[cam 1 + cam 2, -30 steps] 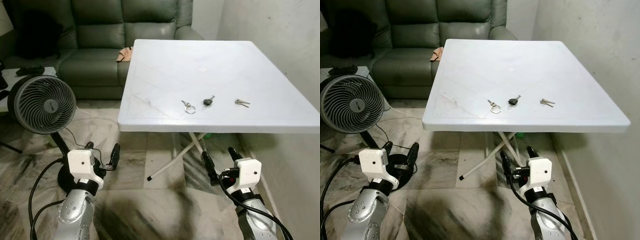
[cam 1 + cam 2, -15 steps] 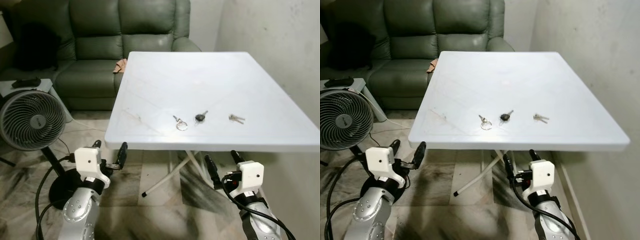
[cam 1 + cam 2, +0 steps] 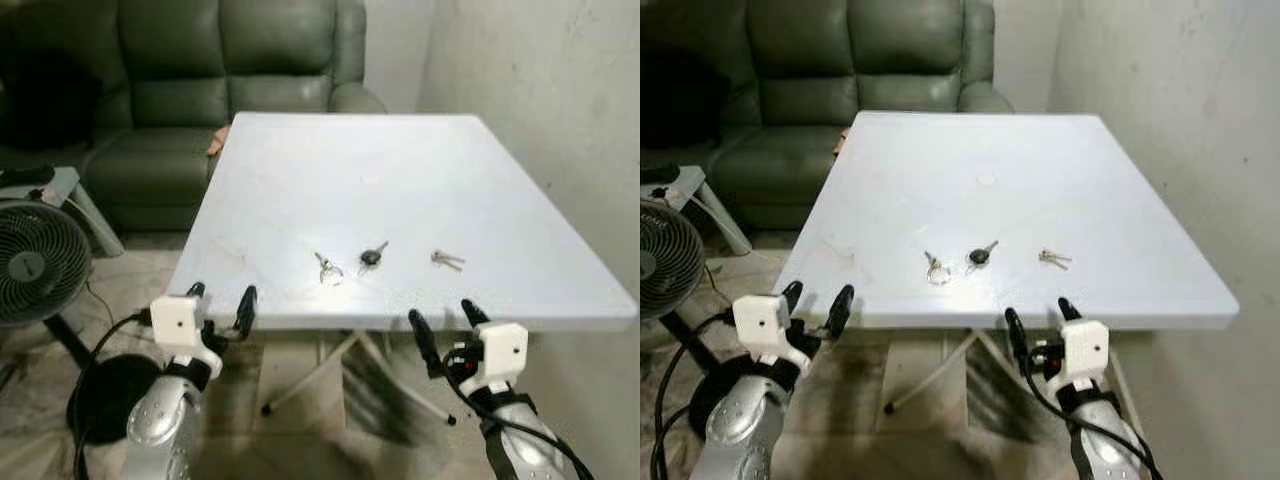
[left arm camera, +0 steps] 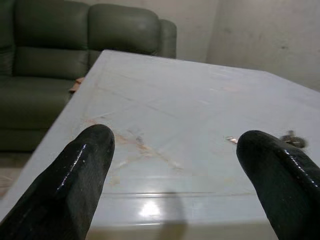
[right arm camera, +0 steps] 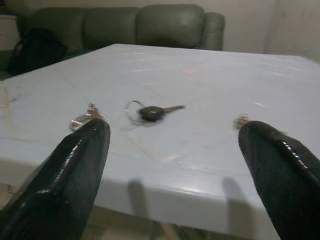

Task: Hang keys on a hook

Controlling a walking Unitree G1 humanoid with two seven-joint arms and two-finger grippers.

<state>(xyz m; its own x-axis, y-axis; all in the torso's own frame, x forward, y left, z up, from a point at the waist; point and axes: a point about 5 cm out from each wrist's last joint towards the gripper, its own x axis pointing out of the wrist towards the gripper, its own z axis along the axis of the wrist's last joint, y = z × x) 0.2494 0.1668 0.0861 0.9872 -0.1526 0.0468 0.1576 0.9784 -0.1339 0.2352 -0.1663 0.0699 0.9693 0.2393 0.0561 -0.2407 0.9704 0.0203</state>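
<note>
Three sets of keys lie in a row near the front of the white table (image 3: 400, 170): a key on a silver ring (image 3: 325, 268), a black-headed key (image 3: 373, 254) and a small silver pair (image 3: 447, 260). My left gripper (image 3: 220, 298) is open and empty, just before the table's front edge at its left corner. My right gripper (image 3: 443, 318) is also open and empty, just above the height of the front edge, in front of the keys. In the right wrist view the black-headed key (image 5: 152, 112) lies straight ahead between the fingers (image 5: 75, 170), with the ring key (image 5: 85, 117) and the silver pair (image 5: 243, 120) to either side.
A dark green sofa (image 3: 200, 90) stands behind the table. A floor fan (image 3: 30, 265) and a small side table (image 3: 45, 185) are at the left. A pale wall (image 3: 560, 120) runs close along the table's right side. Folding legs (image 3: 330, 370) stand under the table.
The camera has come closer to the table and turned a little right, so the fan has slid left. Both grippers stay open and now sit at the table's front edge.
</note>
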